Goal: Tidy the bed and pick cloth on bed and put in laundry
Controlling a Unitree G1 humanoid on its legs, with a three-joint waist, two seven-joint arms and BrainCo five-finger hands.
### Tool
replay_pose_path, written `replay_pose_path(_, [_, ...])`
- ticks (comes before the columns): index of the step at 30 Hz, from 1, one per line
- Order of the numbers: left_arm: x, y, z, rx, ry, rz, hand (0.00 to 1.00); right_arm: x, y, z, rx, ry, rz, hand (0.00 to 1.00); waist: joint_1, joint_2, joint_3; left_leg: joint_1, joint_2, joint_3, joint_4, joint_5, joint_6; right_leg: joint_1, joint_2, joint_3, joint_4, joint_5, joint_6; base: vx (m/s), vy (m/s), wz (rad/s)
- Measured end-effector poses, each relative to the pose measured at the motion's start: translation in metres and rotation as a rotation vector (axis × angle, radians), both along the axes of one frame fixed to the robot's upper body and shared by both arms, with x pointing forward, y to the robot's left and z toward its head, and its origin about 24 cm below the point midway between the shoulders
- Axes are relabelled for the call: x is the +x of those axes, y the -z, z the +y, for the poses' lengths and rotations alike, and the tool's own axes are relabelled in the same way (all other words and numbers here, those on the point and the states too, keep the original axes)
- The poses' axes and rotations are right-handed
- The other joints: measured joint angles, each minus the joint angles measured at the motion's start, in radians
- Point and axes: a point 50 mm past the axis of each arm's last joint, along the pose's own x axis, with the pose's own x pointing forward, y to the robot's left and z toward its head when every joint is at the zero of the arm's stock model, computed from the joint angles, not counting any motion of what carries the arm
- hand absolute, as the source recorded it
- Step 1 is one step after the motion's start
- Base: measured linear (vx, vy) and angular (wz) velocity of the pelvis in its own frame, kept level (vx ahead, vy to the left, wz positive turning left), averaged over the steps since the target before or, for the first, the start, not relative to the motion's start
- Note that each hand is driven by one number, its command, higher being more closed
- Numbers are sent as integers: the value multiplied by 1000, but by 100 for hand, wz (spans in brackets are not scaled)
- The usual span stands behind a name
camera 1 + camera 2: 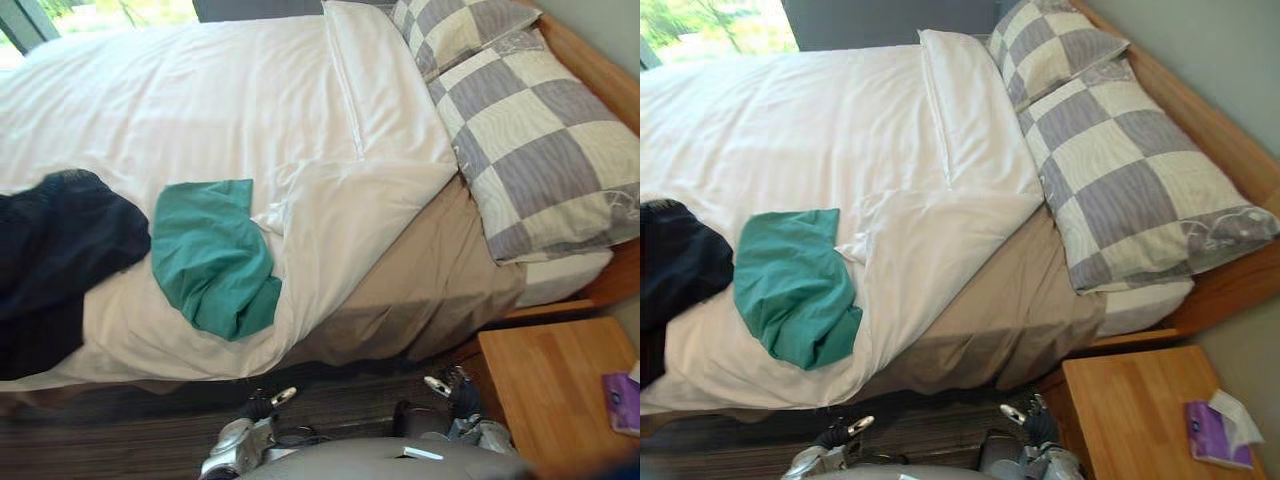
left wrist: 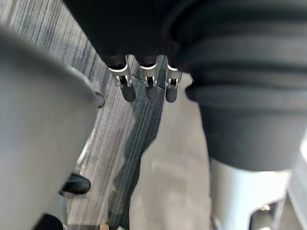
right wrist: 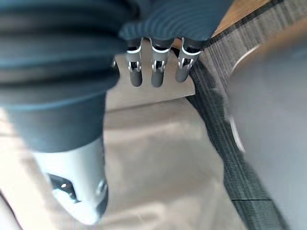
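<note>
Loosely downward: left hand (image 1: 264,403), right hand (image 1: 452,386).

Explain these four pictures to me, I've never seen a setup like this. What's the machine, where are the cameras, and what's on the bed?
This is a humanoid robot with two arms, standing beside a bed. The two wide pictures come from a pair of cameras in its head, looking down, so they show the same scene. The two close-ups come from a camera on each wrist, looking along that hand.

On the white duvet lie a teal cloth and a dark cloth. Two checked pillows sit at the head. A wooden nightstand holds a purple pack.

The left hand and right hand hang low by the bedside, fingers relaxed, holding nothing.
</note>
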Motion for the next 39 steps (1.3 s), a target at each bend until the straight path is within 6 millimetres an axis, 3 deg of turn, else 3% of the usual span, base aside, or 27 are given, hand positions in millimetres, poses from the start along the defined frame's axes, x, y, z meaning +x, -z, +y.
replay_pose_path(3, [-3, 0, 2, -6, -12, -14, 0, -6, 4, 0, 20, 84, 49, 0, 2, -10, -3, 22, 21, 28, -23, 14, -13, 32, 24, -15, -33, 3, -6, 77, -111, 4])
replay_pose_path(7, [-5, 0, 10, 2, -68, -14, 0, -30, 9, -9, -6, 357, 126, 0, 4, -27, -9, 20, 24, 46, -27, 19, -14, 50, 24, -14, -79, 24, -15, 16, -9, 0])
replay_pose_path(9, [-7, 0, 14, 3, -88, -10, 0, -35, 4, -25, -72, 479, 127, 0, 5, -35, -15, 21, 23, 71, -33, 20, -14, 55, 24, -8, -99, 38, -10, -8, 48, -10])
replay_pose_path(10, [-9, -1, 18, 5, -97, -1, 0, -35, -4, -45, -142, 586, 97, 0, 5, -39, -18, 25, 22, 86, -43, 20, -14, 62, 25, -2, -114, 48, -9, -23, 58, -15])
replay_pose_path(12, [-13, -1, 22, 0, -93, 7, 0, -31, -34, -91, -291, 768, -35, 0, -1, -47, -27, 36, 17, 98, -58, 19, -13, 67, 24, 3, -124, 54, -8, -32, 58, -10])
replay_pose_path(13, [-13, -1, 22, -2, -91, 9, 0, -28, -46, -105, -338, 801, -87, 0, -2, -50, -28, 36, 16, 101, -59, 19, -13, 67, 22, 3, -125, 56, -7, -36, 37, -3])
replay_pose_path(15, [-18, -2, 29, 3, -89, 21, 0, -10, -108, -155, -557, 803, -345, 0, -9, -61, -34, 34, 15, 110, -63, 20, -11, 67, 23, 6, -136, 63, -7, -40, 18, -5])
replay_pose_path(16, [-22, -2, 32, 3, -87, 26, 0, -1, -134, -167, -630, 766, -447, 0, -13, -63, -35, 34, 15, 110, -67, 22, -9, 66, 23, 5, -136, 64, -7, -33, 0, 1])
replay_pose_path(19, [-30, -3, 38, 5, -82, 35, 0, 30, -200, -179, -782, 583, -712, 0, -20, -64, -37, 32, 15, 105, -76, 25, -4, 66, 24, 2, -143, 64, -6, -23, -8, 4])
replay_pose_path(21, [-38, -3, 40, 14, -73, 50, 0, 60, -228, -170, -822, 407, -835, 0, -23, -62, -42, 26, 12, 87, -78, 27, -1, 65, 24, 0, -152, 67, -7, 14, -11, 6])
replay_pose_path(26, [-45, -2, 38, 28, 11, 85, 0, 123, -240, -121, -844, -4, -901, 0, -20, -44, -58, -12, -8, 30, -76, 41, 10, 66, 13, -33, -180, 83, -1, 61, 6, 28])
replay_pose_path(30, [-47, -1, 38, 51, 34, 106, 0, 162, -254, -80, -821, -229, -956, 0, -6, -41, -59, -18, -17, -23, -70, 50, 14, 90, 1, -76, -192, 85, 0, 60, -1, 37])
replay_pose_path(35, [-45, -3, 43, 101, 84, 96, 0, 203, -259, -18, -846, -509, -966, 0, 30, -68, -34, -29, -29, -79, -46, 57, 24, 131, -14, -111, -202, 85, 0, -23, 5, 28])
replay_pose_path(36, [-43, -4, 45, 108, 90, 89, 0, 207, -259, -13, -844, -530, -962, 0, 37, -77, -23, -33, -29, -81, -39, 57, 24, 131, -14, -112, -200, 85, 0, -69, 1, 20])
replay_pose_path(39, [-15, -12, 58, 157, 116, 19, 0, 230, -283, 11, -875, -566, -1011, 0, 66, -127, 84, -110, -25, -115, 23, 49, 25, 79, -20, -133, -148, 76, -13, -194, -18, 29])
